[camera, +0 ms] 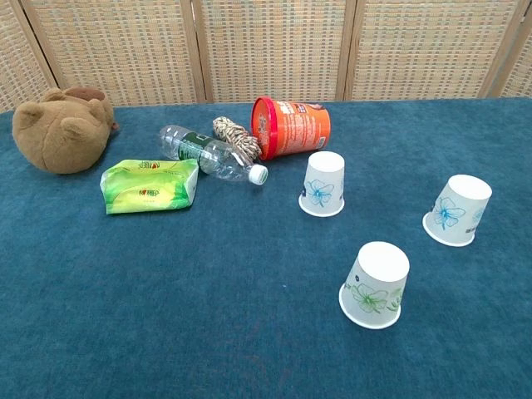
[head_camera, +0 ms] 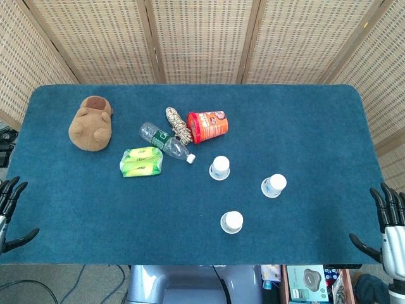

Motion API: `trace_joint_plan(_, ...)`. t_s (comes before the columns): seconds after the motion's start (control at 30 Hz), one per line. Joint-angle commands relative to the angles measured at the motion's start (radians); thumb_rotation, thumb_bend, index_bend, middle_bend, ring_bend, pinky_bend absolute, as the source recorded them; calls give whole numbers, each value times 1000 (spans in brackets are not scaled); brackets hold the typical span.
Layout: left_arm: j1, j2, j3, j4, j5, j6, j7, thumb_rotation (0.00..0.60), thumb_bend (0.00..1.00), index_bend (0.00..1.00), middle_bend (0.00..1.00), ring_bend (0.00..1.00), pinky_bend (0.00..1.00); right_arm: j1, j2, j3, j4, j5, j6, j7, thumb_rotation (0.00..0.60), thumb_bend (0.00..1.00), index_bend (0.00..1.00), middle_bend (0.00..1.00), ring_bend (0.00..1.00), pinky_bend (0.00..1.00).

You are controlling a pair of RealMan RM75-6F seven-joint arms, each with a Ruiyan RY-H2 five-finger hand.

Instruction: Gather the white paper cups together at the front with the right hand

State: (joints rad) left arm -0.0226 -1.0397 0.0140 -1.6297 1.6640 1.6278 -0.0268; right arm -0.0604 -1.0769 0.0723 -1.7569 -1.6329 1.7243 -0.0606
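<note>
Three white paper cups stand upside down on the blue table. One cup point(head_camera: 219, 168) point(camera: 322, 184) is near the middle, a second cup point(head_camera: 273, 185) point(camera: 457, 210) is to its right, and a third cup point(head_camera: 231, 221) point(camera: 375, 284) is closest to the front edge. My right hand point(head_camera: 387, 226) hangs open off the table's right front corner, well away from the cups. Off the left front edge, my left hand point(head_camera: 9, 209) is open too. Neither hand shows in the chest view.
A brown plush toy point(head_camera: 92, 123) point(camera: 60, 128) sits at the back left. A green packet point(head_camera: 141, 161) point(camera: 150, 185), a lying plastic bottle point(head_camera: 166, 142) point(camera: 209, 153), a coil of rope point(head_camera: 179, 123) point(camera: 235, 135) and a tipped orange tub point(head_camera: 207, 126) point(camera: 292, 126) lie behind the cups.
</note>
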Motion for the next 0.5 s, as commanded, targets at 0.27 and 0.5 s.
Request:
trace_joint_plan(0.27,-5,-11,-5,2,-10,-13,27,600,168,0,0,0,0,16,-7,4,3,0,-24,26,600,0,0,13,0,0)
trace_joint_plan(0.5,-12,-26,-16,0,-35,-32,51,600,168,0,0,0,0,163,5,48,38,-17,-208,54,600,4,56,92,0,14)
